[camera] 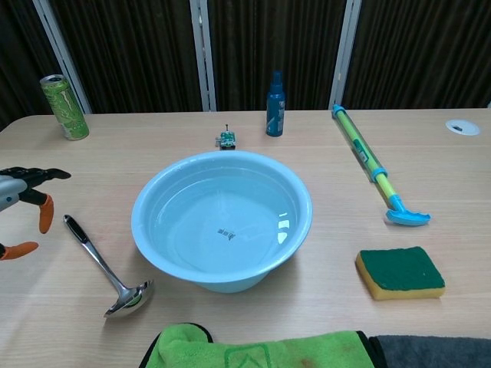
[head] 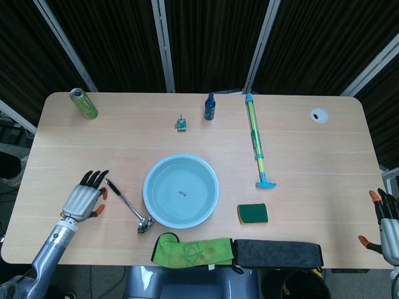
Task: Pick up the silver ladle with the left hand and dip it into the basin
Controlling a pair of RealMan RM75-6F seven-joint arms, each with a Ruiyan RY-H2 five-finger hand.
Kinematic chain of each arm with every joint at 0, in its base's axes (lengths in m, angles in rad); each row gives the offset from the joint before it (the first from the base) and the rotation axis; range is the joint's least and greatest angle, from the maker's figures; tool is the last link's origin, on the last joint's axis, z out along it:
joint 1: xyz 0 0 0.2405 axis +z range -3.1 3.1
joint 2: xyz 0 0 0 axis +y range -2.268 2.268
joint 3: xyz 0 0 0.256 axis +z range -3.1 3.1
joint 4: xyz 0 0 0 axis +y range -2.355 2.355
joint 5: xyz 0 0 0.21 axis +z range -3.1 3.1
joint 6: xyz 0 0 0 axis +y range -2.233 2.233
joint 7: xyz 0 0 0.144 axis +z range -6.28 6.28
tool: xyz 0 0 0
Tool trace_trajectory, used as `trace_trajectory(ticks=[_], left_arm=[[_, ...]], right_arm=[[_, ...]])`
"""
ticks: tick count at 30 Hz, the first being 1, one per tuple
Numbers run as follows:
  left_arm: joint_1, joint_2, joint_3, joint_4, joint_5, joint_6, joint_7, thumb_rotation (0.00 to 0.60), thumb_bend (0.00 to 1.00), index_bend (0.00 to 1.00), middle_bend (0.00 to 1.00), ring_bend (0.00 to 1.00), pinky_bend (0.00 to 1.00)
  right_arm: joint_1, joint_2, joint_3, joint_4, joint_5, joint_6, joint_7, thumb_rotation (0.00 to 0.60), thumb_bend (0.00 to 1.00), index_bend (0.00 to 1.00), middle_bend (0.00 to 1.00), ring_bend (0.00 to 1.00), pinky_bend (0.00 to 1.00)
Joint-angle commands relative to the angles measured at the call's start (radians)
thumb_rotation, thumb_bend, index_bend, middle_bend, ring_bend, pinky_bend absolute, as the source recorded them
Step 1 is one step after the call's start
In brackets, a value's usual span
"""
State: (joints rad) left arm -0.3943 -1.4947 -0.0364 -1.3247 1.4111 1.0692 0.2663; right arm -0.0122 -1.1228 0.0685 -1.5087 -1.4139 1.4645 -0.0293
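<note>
Starting at the near edge of the table (head: 124, 143), there's a green cloth (head: 192, 250) and a dark grey cloth (head: 277, 253) side by side, hanging a bit over the front. Just past them sits a green-and-yellow sponge (camera: 400, 271), and the silver ladle (camera: 105, 266) lies flat on the wood left of the basin, bowl end toward the front, black handle tip pointing away. The left hand (head: 83, 198) hovers just beside that handle end with fingers spread and nothing in them; can't tell from either view if a fingertip actually touches it. The right hand (head: 388, 223) is way off at the right front corner, fingers apart too, holding nothing. Middle of the table is the light blue basin (camera: 149, 201), which has clear water in it, you can see reflections on the surface and a small mark on the bottom. Further back there's a long green-and-blue pump toy (head: 256, 139), a tiny green gadget (head: 181, 124), a dark blue bottle (camera: 275, 94) standing upright, and a green can (camera: 64, 106) upright at the far left corner.
</note>
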Motion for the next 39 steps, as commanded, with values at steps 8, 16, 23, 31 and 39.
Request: trace_trajectory(ticks=[8, 16, 23, 31, 39], left_arm=[[-0.071, -0.109, -0.013, 0.117, -0.022, -0.087, -0.002, 0.6, 0.34, 0.46, 0.0, 0.0, 0.0], [-0.098, -0.14, -0.009, 0.155, -0.024, -0.119, -0.05, 0.6, 0.33, 0.46, 0.0, 0.0, 0.0], [-0.107, -0.154, 0.002, 0.168, -0.018, -0.127, -0.054, 0.6, 0.34, 0.46, 0.0, 0.0, 0.0], [-0.119, -0.158, 0.009, 0.175, -0.028, -0.155, -0.066, 0.6, 0.34, 0.45, 0.0, 0.0, 0.0], [-0.125, -0.169, 0.011, 0.198, -0.031, -0.158, -0.07, 0.6, 0.34, 0.46, 0.0, 0.0, 0.0]], right_arm=[[0.0, 0.005, 0.011, 0.005, 0.027, -0.006, 0.011, 0.6, 0.0, 0.01, 0.0, 0.0, 0.0], [0.005, 0.01, 0.015, 0.007, 0.043, -0.022, 0.02, 0.6, 0.0, 0.01, 0.0, 0.0, 0.0], [0.002, 0.013, 0.021, 0.009, 0.05, -0.017, 0.031, 0.6, 0.0, 0.01, 0.0, 0.0, 0.0], [-0.001, 0.015, 0.023, 0.01, 0.054, -0.012, 0.036, 0.6, 0.0, 0.01, 0.0, 0.0, 0.0], [0.0, 0.014, 0.025, 0.012, 0.06, -0.014, 0.034, 0.6, 0.0, 0.01, 0.0, 0.0, 0.0]])
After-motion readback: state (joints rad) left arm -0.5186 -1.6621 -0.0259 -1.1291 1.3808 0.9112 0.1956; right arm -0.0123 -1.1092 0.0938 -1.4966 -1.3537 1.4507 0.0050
